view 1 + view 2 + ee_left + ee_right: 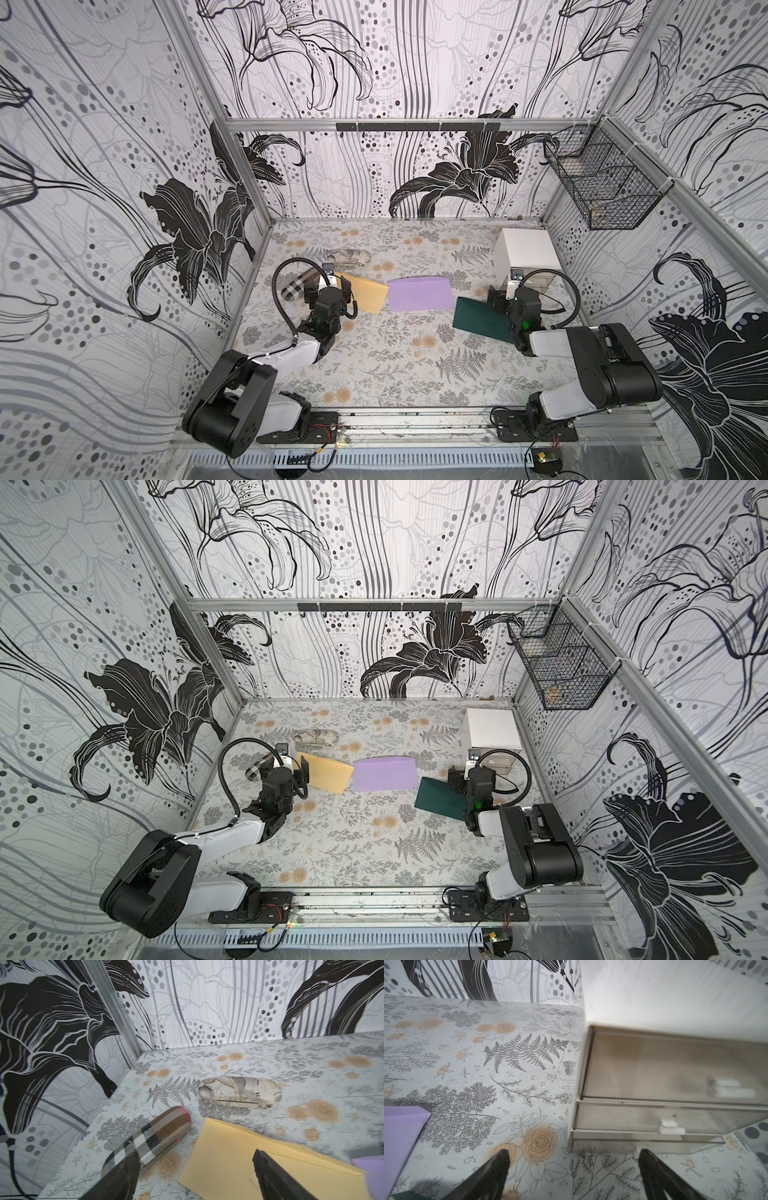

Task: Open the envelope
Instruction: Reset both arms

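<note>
Three envelopes lie flat in a row on the floral table. They are a yellow envelope (365, 296) (328, 774) (239, 1159), a purple envelope (419, 294) (384, 773) (398, 1132) and a dark green envelope (482, 320) (440, 798). My left gripper (328, 286) (286, 767) (196, 1154) is open over the yellow envelope's left end, one finger above the paper and the other above the plaid case, holding nothing. My right gripper (513, 293) (473, 773) (574, 1153) is open and empty above bare table, by the green envelope's right corner.
A plaid glasses case (158, 1138) (297, 284) lies just left of the yellow envelope. A pale patterned case (241, 1092) (349, 257) lies behind it. A white drawer unit (525, 253) (675, 1084) stands close ahead of the right gripper. A wire basket (602, 187) hangs on the right wall.
</note>
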Controlling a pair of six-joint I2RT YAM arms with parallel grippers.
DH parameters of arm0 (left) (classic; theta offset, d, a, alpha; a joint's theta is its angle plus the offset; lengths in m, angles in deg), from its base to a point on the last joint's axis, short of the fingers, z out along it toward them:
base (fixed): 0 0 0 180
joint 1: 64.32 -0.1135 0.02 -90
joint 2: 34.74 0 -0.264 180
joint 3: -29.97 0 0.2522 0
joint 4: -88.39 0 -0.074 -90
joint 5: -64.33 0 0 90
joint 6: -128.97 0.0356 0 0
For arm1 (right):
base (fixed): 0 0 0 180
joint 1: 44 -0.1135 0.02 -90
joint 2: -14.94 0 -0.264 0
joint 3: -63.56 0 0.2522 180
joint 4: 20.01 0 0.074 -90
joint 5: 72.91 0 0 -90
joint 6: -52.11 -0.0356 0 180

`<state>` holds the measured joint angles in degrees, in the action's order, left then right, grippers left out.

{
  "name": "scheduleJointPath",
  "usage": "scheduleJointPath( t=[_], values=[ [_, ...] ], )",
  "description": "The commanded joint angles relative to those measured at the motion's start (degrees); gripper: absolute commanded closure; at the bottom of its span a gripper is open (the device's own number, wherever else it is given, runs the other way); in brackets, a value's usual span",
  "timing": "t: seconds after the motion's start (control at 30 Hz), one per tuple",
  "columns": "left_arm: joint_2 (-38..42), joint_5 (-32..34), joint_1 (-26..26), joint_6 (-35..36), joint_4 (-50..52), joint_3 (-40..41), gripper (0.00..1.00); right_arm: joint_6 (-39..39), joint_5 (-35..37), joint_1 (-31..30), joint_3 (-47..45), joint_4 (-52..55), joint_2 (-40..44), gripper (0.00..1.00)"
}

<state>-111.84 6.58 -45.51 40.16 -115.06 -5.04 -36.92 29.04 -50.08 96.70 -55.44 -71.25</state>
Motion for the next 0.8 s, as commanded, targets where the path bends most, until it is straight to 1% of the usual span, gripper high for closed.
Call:
scheduleJointPath(
  t=[0.0, 0.07, 0.13, 0.17, 0.23, 0.33, 0.77],
  values=[
    [-4.3, 1.9, -3.1, 5.6, -19.9, 3.9, 0.1, 0.7, -0.3, 0.3, 0.5, -1.8, 0.0, 0.0],
    [-6.6, -0.5, -4.5, 6.1, -24.1, 4.9, 0.1, 0.8, -0.3, 0.3, 0.5, -1.8, 0.0, 0.0],
    [-7.6, -4.1, -6.7, 5.0, -23.5, 4.7, 0.09, 0.7, -0.4, 0.3, 0.6, -1.8, 0.0, 0.0],
    [-8.2, -5.3, -7.8, 4.4, -24.0, 4.6, 0.06, 0.7, -0.3, 0.3, 0.5, -1.7, 0.0, 0.0],
    [-8.0, -5.1, -10.3, 1.3, -23.8, 4.8, 0.02, 0.8, -0.3, 0.2, 0.6, -1.7, 0.0, 0.0],
    [-7.0, -9.7, -14.8, -3.1, -24.7, 6.6, 0.01, 0.7, -0.3, 0.2, 0.6, -1.8, 0.0, 0.0],
    [-7.1, -10.9, -15.3, -3.3, -23.4, 6.0, 0.01, 0.7, -0.3, 0.3, 0.6, -1.8, 0.0, 0.0]
  ],
)
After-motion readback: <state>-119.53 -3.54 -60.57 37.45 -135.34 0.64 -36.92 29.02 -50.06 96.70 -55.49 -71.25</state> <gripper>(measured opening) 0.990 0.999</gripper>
